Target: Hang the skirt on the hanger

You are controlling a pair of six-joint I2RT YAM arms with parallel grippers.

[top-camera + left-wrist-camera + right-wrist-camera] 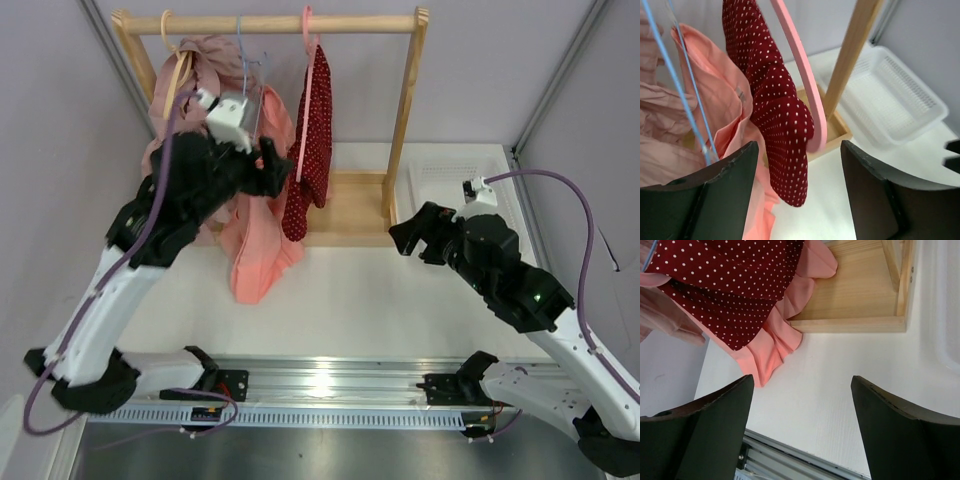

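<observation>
Your left gripper (799, 146) and right gripper (801, 378) are both open and empty, and the skirt (312, 150) hangs bunched on the hanger (805, 85) on the rail (270, 22), so brushing it could slide it off.

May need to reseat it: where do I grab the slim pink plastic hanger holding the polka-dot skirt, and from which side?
Grip the slim pink plastic hanger on its bare sloping arm, above the lower curve. Come from the left arm side, jaws straddling the thin bar: that edge shows clear, the dark red polka-dot skirt hanging behind it, so pinching cloth seems unlikely.
</observation>
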